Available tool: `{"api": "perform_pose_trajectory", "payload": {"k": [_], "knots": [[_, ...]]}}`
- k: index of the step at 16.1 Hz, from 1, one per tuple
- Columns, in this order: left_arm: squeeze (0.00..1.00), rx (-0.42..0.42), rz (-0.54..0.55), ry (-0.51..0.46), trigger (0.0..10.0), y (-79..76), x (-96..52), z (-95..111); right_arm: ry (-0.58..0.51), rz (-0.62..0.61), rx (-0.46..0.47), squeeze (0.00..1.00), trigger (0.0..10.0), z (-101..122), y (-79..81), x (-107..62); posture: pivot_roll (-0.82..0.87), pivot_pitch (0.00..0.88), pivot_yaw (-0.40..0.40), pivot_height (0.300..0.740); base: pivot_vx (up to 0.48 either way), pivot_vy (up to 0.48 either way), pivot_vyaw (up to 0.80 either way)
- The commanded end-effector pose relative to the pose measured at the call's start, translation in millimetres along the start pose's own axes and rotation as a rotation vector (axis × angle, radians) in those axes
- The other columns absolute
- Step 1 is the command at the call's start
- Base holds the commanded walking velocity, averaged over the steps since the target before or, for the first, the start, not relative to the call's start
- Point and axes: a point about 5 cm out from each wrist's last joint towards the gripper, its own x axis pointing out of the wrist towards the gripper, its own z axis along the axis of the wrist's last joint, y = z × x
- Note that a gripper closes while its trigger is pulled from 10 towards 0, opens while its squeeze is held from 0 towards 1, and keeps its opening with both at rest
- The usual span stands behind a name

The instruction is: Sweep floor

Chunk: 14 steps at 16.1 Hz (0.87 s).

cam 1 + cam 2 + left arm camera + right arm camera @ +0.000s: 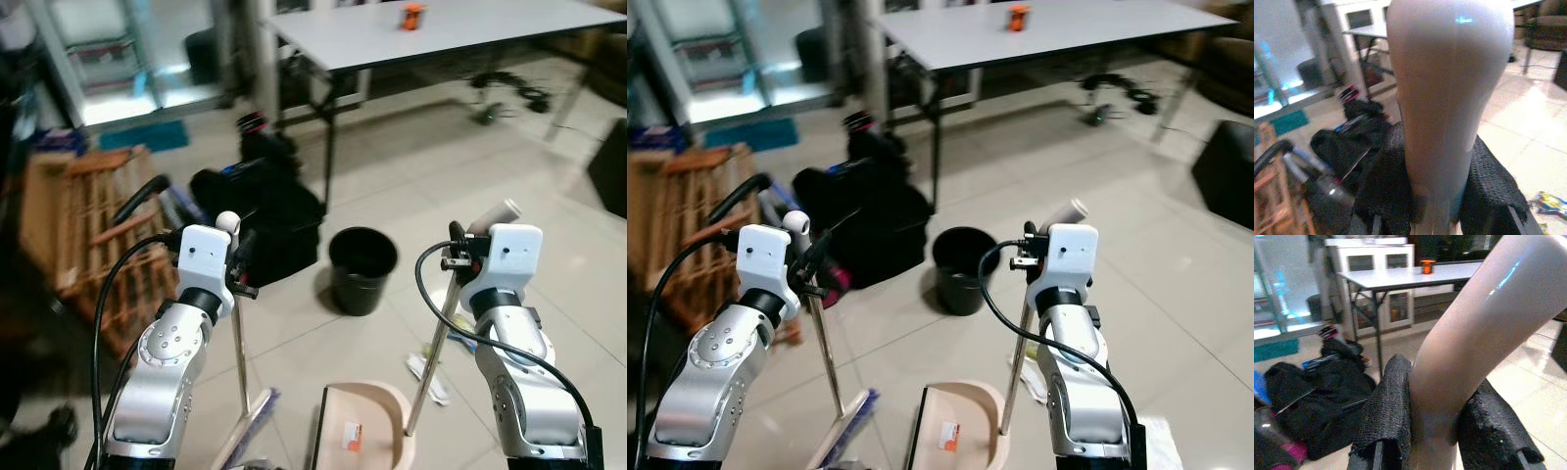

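Note:
My left gripper (238,257) is shut on the broom handle (239,343); its pale grip (1444,98) sits between the black fingers (1386,191). The bristles (247,431) rest on the tiles below. My right gripper (468,257) is shut on the dustpan handle (436,352), whose beige grip (1474,338) fills the space between its pads. The beige dustpan (377,416) stands on the floor between my arms with a small orange-and-white label stuck on it. Wrappers and paper litter (431,367) lie beside the dustpan pole.
A black bucket (361,269) stands on the tiles ahead. Black bags (265,220) are heaped to its left, beside a wooden rack (83,235). A white table (441,34) with an orange object (412,16) stands behind. A dark box (609,166) is at right.

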Motion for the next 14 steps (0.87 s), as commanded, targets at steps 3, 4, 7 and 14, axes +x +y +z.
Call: {"api": "perform_pose_trajectory", "payload": {"k": [3, 4, 7, 14], "knots": [[0.00, 0.007, -0.017, -0.012, 10.0, 0.3, 1.7, 8.2, -0.022, -0.013, 0.011, 0.00, 10.0, 8.0, -4.1, -1.6, 0.02, 0.000, 0.017, 0.740, 0.000, 0.000, -0.80], [0.00, 0.008, -0.023, -0.009, 10.0, -0.4, 1.7, 7.8, -0.017, -0.015, 0.010, 0.00, 10.0, 7.1, -4.6, -2.5, 0.02, 0.000, 0.017, 0.740, 0.000, 0.000, -0.80], [0.00, 0.039, -0.013, -0.003, 10.0, 0.4, 1.2, 5.8, -0.007, -0.022, -0.008, 0.00, 10.0, 5.1, -5.5, -3.9, 0.02, 0.006, 0.017, 0.740, 0.000, 0.000, -0.80], [0.00, 0.046, 0.001, -0.047, 10.0, 3.5, 5.2, 13.6, 0.013, -0.028, -0.044, 0.00, 10.0, 2.9, -9.8, -3.8, 0.01, 0.021, 0.018, 0.740, 0.000, 0.000, -0.80]]}}
